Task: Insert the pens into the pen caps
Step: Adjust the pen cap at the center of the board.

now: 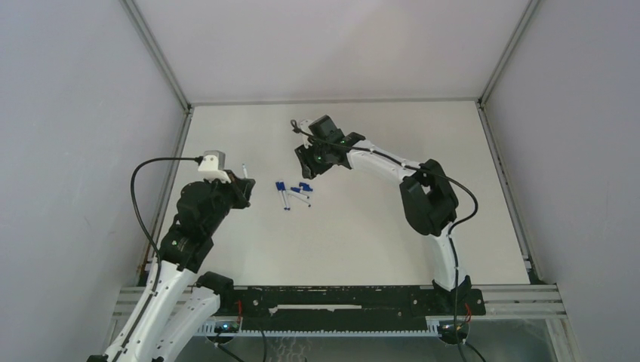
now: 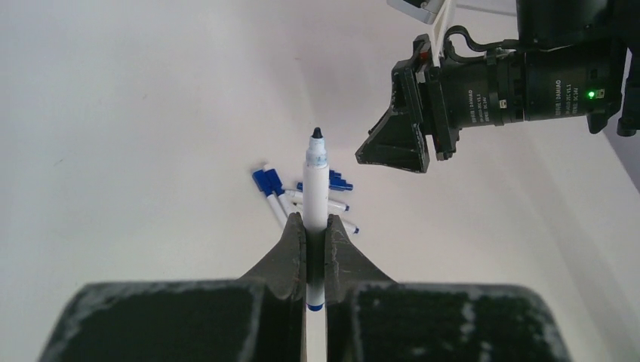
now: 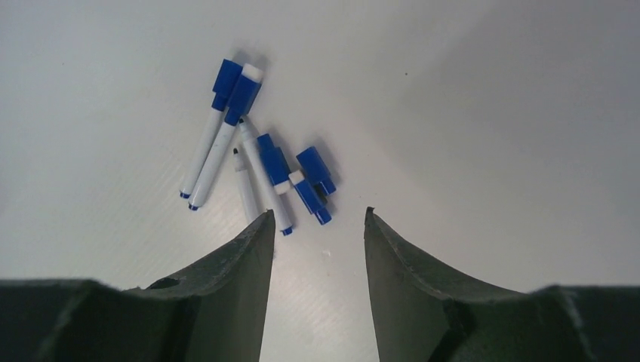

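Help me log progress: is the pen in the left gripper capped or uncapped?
Uncapped. The left wrist view shows the pen clamped in the left gripper with its dark tip bare, no cap on it.

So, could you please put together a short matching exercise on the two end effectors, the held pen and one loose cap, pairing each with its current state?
Things:
1. left end effector
2. right end effector
3. held pen
4. loose pen cap

States:
A. lies on the table, apart from any pen
B. open, holding nothing
C. uncapped, dark tip bare
D. shut on a pen

Pairs: 1-D, 2-B, 3-C, 4-A.
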